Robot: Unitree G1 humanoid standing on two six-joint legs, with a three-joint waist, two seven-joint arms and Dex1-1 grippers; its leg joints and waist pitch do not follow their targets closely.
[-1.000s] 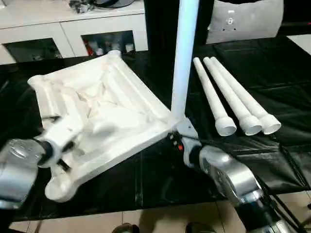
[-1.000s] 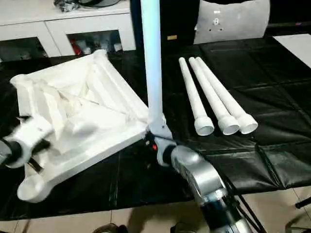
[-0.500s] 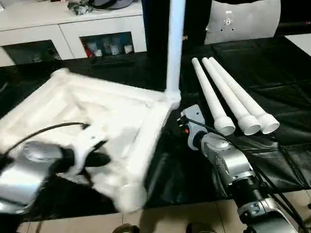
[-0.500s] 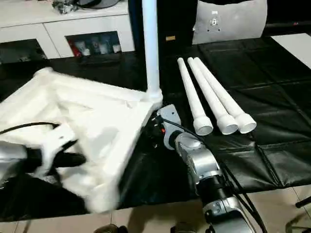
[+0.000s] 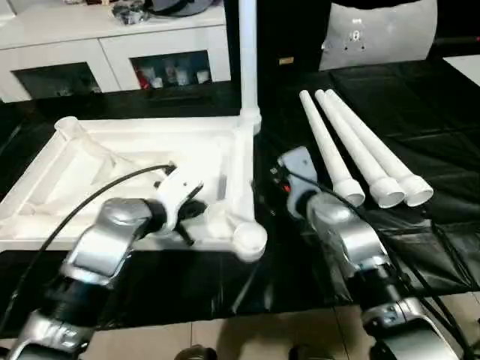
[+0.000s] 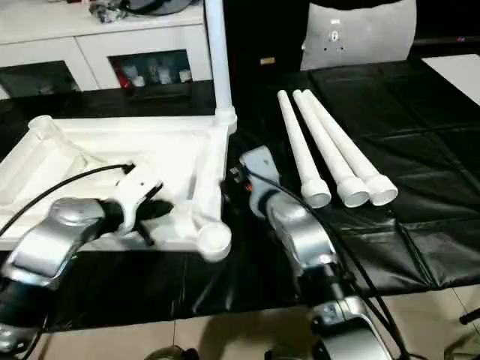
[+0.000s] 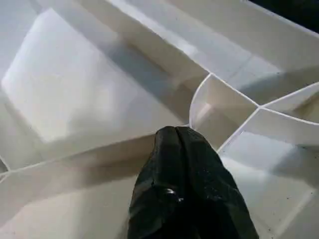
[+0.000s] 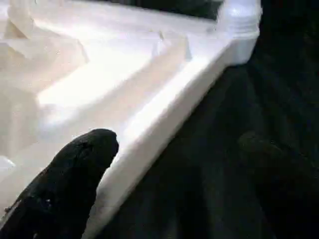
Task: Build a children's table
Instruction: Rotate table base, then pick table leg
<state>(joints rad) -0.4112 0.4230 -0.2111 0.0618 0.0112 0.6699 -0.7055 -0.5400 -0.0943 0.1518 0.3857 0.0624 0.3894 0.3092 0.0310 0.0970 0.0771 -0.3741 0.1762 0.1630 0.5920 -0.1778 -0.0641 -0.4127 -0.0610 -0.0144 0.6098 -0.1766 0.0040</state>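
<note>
- Tabletop (image 5: pixel 90 161), white moulded plastic, lies underside up on the black-covered surface (image 5: pixel 420 150), with one leg (image 5: pixel 247 52) standing upright in its far right corner socket.
- Three loose legs (image 5: pixel 352 146) lie side by side to the right of it, wide ends toward the robot.
- Left end effector (image 7: pixel 185 149) is clenched, pinching a thin rib of the underside near the front rim.
- Right end effector (image 5: pixel 289 169) is released wide, one finger (image 8: pixel 75 169) beside the tabletop's right rim.
- Hollow ribbed plastic probably makes the top light and stiff but slick; the raised rim looks the best hold.
- Legs are smooth tapered tubes that would likely roll; grasping mid-shaft seems safest.
</note>
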